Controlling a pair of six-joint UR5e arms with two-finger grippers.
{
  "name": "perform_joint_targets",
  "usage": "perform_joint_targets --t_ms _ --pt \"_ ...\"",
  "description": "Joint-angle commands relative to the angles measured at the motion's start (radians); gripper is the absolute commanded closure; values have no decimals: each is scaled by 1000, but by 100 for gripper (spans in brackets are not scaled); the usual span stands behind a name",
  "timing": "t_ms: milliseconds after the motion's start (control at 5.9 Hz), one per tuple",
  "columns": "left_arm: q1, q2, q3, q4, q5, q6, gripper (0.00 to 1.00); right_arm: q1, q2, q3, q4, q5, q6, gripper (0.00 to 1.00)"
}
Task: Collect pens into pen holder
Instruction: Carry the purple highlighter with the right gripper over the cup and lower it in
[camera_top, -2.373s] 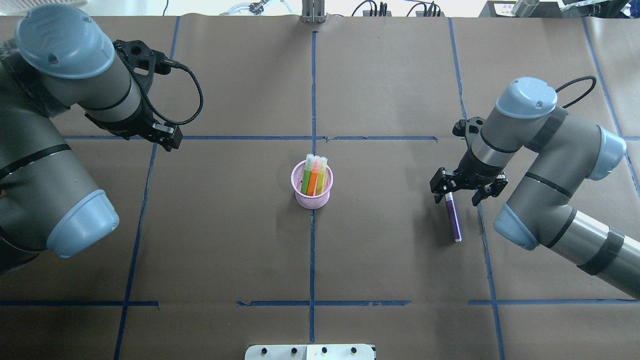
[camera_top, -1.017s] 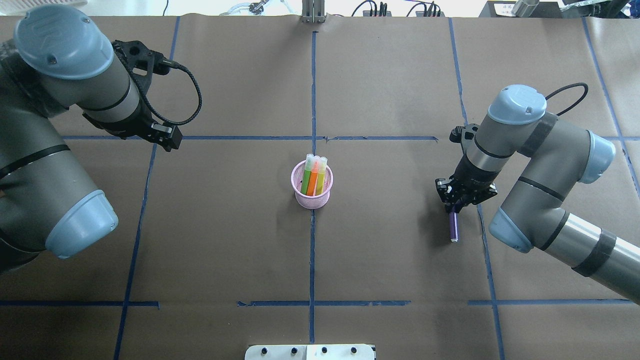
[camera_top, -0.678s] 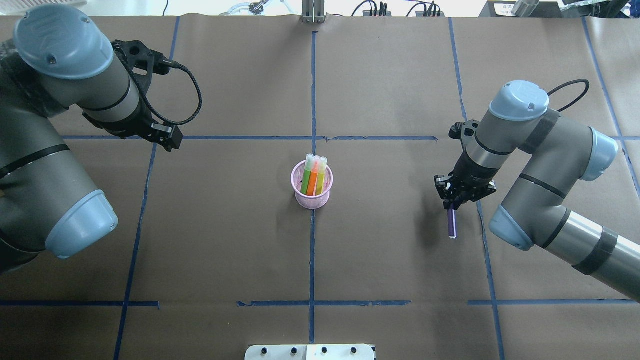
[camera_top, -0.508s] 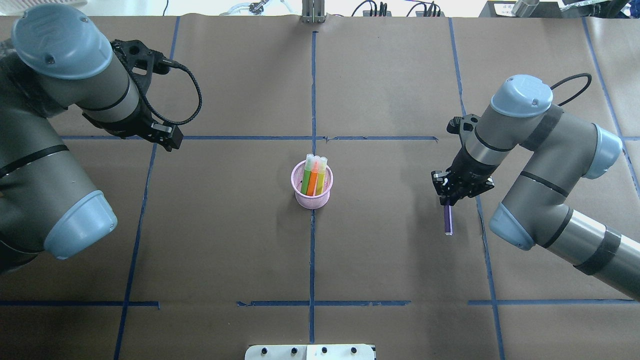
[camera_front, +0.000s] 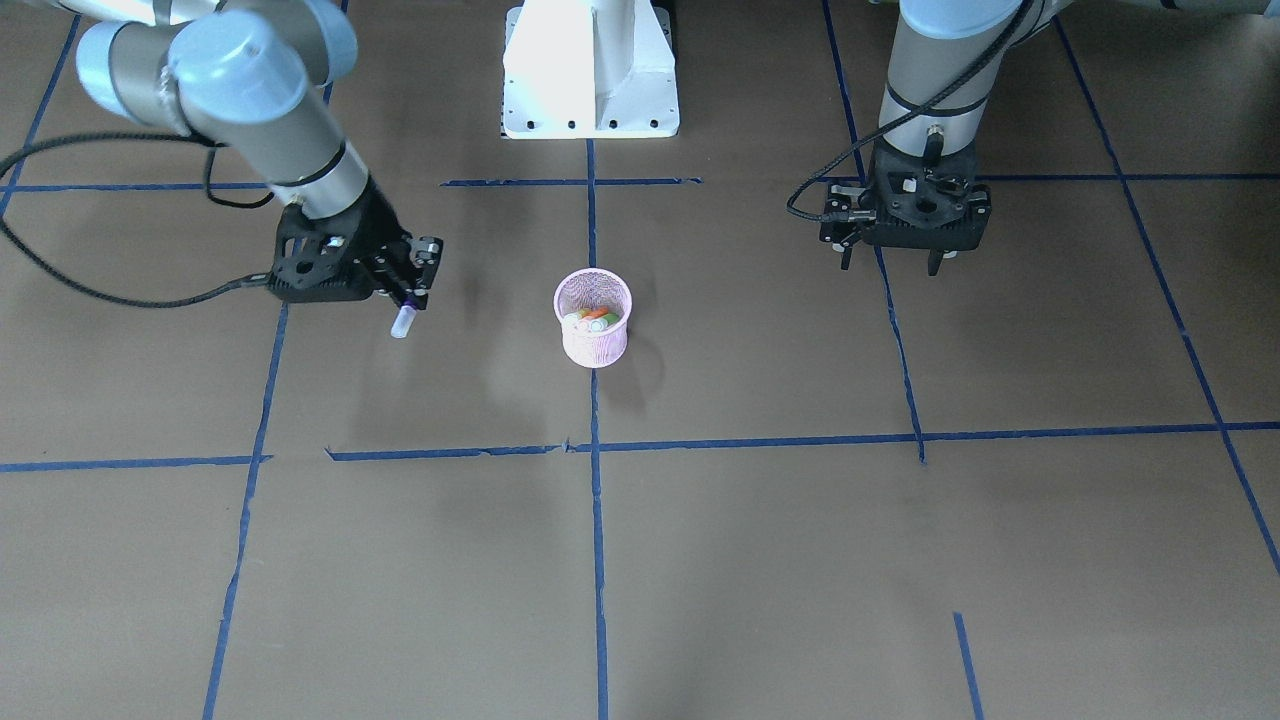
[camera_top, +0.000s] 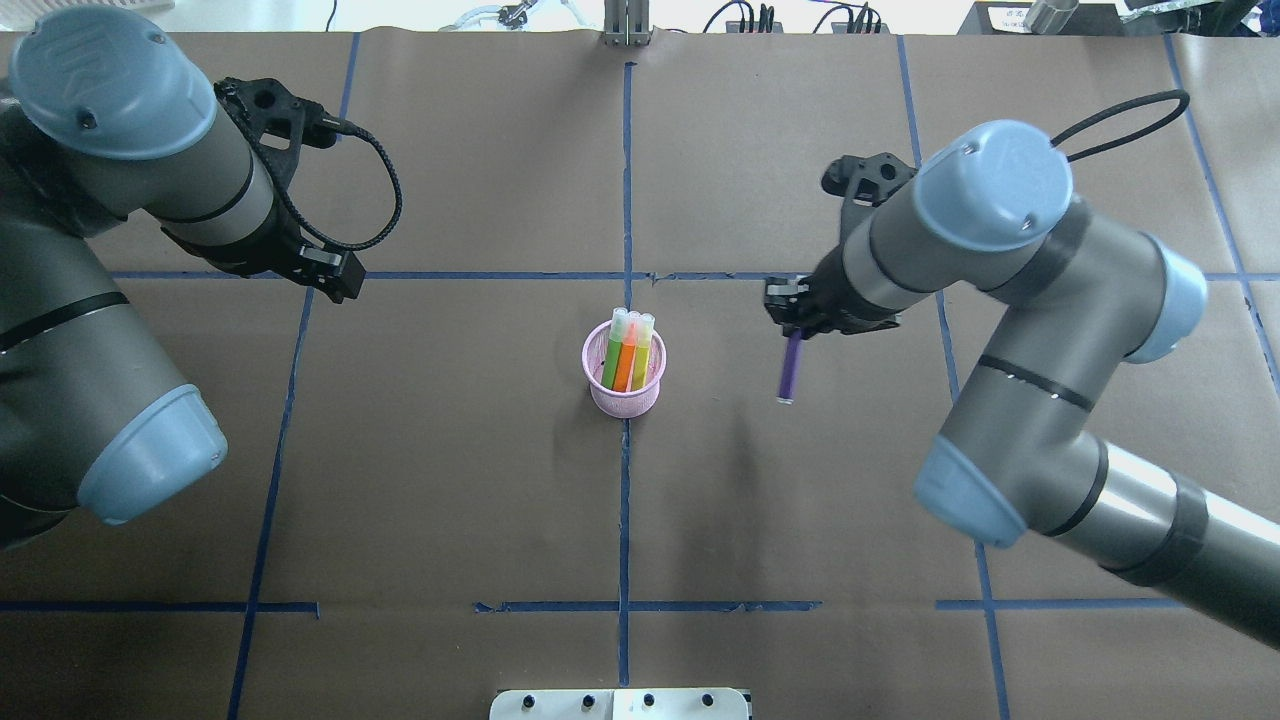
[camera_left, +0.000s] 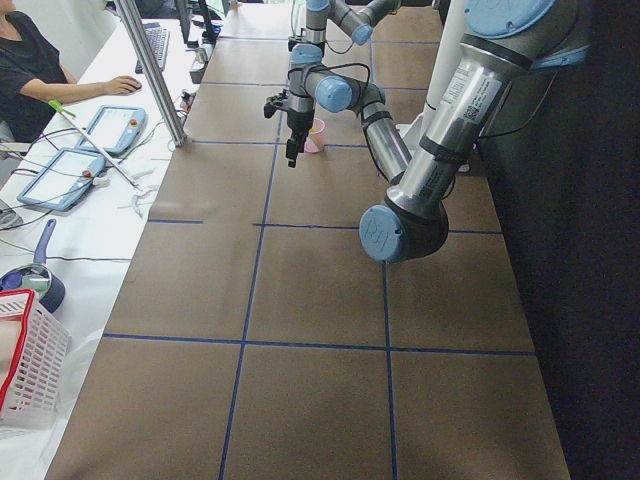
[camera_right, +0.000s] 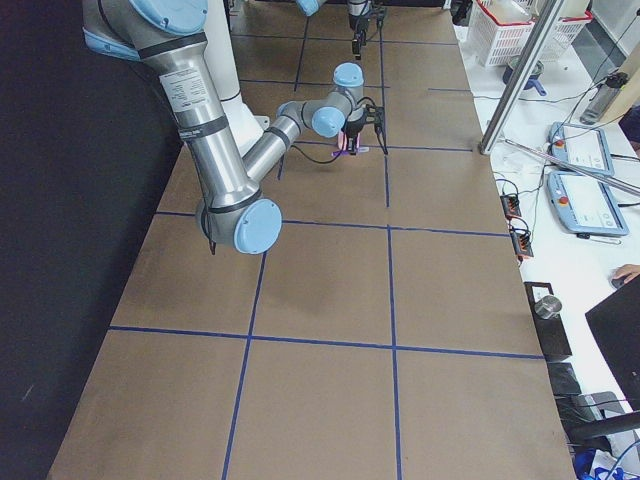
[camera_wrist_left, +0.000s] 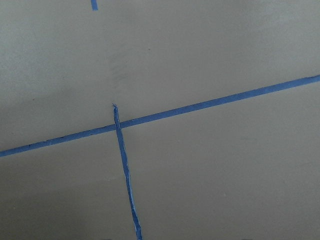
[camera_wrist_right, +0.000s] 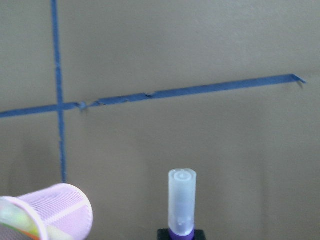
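Our right claw (camera_top: 797, 325) pinches the purple pen (camera_top: 790, 368) above the worktop (camera_top: 450, 450) near the pen holder (camera_top: 625, 403), while our left claw (camera_front: 890, 265) hangs spread.

4 pens (camera_top: 626, 360) (purple pen (camera_top: 790, 368) included), 1 pen holder (camera_top: 612, 403).

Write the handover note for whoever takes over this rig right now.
Right gripper: shut on the purple pen, which is held crosswise, clear of the table. It is beside the pen holder, not yet over it.
Left gripper: open, empty, hovering well away from the holder.
Done: three pens stand in the holder.
Left: carry the purple pen over the holder and release it inside.
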Motion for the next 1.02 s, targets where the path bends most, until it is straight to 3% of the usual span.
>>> perform_joint_targets --t_ms 0,169,508,847 --pt "0 13 -9 -1 2 1 10 -121 105 26 2 -300 175 100" --pt "0 18 -17 -1 3 1 10 -213 128 23 2 -536 176 100" --pt "0 19 -17 -1 3 1 10 -316 161 -18 2 -786 178 100" --pt "0 21 -17 -1 2 1 10 -350 171 -64 4 -827 178 99"
